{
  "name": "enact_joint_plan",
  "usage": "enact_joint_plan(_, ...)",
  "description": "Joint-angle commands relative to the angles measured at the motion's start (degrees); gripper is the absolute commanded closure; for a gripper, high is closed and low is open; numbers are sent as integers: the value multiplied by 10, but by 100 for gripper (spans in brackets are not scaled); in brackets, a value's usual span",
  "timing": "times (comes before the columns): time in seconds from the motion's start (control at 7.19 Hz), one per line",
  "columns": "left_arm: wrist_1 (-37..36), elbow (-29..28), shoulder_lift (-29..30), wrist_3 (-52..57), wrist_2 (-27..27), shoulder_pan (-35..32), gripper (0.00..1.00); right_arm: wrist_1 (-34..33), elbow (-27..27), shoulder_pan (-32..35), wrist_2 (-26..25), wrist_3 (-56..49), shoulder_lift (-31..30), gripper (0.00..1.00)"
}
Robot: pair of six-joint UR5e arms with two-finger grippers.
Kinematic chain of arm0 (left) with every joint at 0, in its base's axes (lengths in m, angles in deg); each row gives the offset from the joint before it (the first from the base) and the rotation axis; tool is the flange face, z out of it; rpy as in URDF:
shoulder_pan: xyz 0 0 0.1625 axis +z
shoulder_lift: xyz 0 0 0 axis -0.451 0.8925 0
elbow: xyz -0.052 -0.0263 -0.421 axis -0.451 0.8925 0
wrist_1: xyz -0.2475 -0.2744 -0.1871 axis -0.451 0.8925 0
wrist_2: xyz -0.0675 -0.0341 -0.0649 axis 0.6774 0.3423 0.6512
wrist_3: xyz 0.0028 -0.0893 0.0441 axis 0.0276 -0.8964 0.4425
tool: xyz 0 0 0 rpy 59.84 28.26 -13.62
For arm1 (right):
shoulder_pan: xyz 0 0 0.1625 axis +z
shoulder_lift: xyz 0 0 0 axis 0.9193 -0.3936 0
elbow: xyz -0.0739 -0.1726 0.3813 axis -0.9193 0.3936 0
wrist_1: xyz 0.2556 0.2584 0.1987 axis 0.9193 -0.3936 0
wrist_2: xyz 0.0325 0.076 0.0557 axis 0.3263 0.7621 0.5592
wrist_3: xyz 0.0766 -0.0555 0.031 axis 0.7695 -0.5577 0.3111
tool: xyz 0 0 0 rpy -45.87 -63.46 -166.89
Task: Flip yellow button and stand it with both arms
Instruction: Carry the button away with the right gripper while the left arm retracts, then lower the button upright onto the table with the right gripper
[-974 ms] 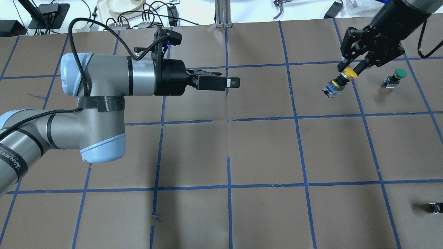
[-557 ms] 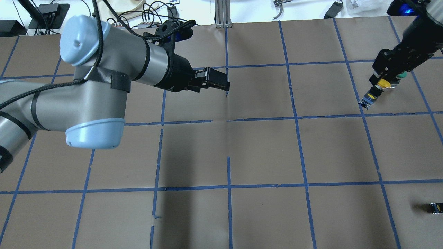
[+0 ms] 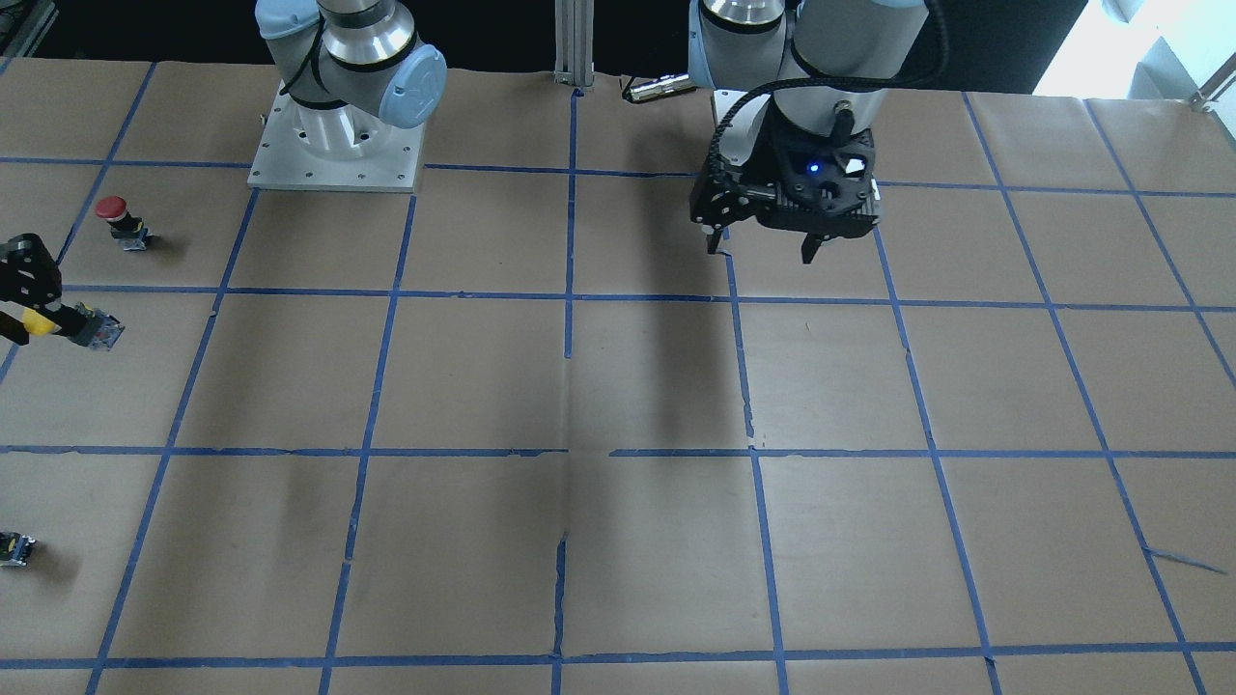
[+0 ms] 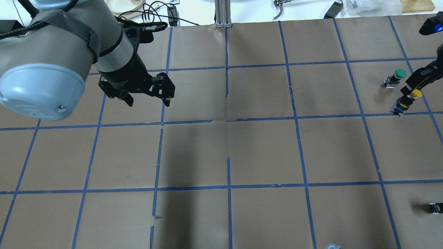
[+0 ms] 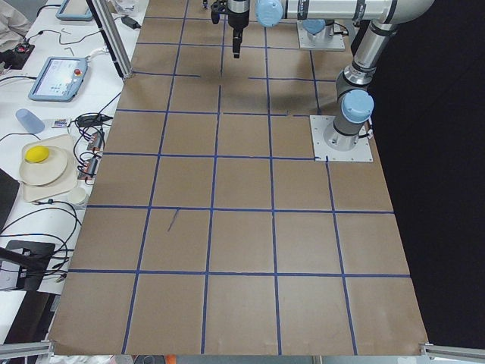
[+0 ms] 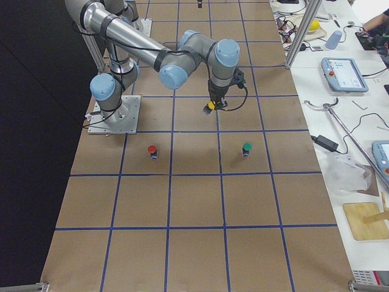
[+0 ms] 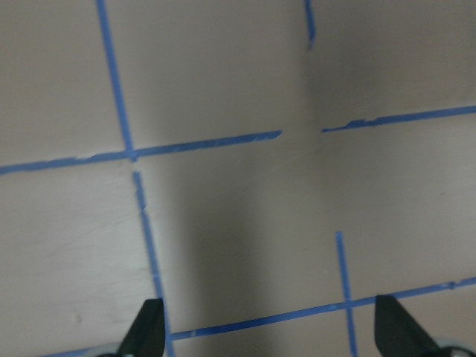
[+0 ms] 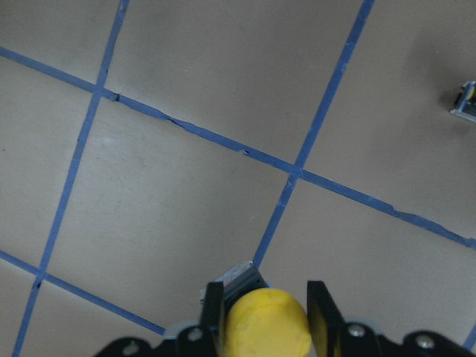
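Observation:
The yellow button (image 4: 403, 103) hangs in my right gripper (image 4: 414, 90) at the far right of the table, cap up and grey-black base down. The gripper is shut on the yellow cap. In the right wrist view the cap (image 8: 266, 331) sits between the two fingers (image 8: 321, 312), with the base below it. The base hangs well clear of the paper. It also shows in the front view (image 3: 92, 331) and the right side view (image 6: 211, 105). My left gripper (image 4: 148, 100) is open and empty, pointing down over the left half; its fingertips (image 7: 145, 327) frame bare paper.
A green-capped button (image 4: 398, 74) stands just beyond my right gripper. A red-capped button (image 3: 116, 217) stands nearer the robot base. The red-capped button's black-yellow base shows at the right edge of the top view, its cap out of view. Brown paper with blue tape grid (image 4: 228, 121) covers the table.
My right gripper has carried the yellow button to the right, and it now hangs base down. My left arm has swung back to the left, and its gripper has turned to point down.

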Motion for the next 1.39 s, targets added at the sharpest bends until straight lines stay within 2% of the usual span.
enact_joint_plan(0.0,20,2,-18,-2,-16,38,0,-21,-11,-31,-64,125,9,90)
enact_joint_plan(0.14,18,1,-18,-2,-17,38,0,-49,-38,-43,-66,169,10,90)
enact_joint_plan(0.42,16,5,-25,5,-17,39,0,-196,-123,-47,-92,214,21,90)
enact_joint_plan(0.56,16,6,-25,7,-18,43,0,-263,-144,-47,-131,253,25,89)
enact_joint_plan(0.7,15,7,-25,7,-18,46,0,-276,-144,-46,-148,299,37,88)
enact_joint_plan(0.97,12,5,-23,16,-21,48,0,-276,-145,-45,-148,386,56,85)
enact_joint_plan(1.25,12,1,-23,15,-18,48,0,-288,-147,-44,-148,401,64,80)
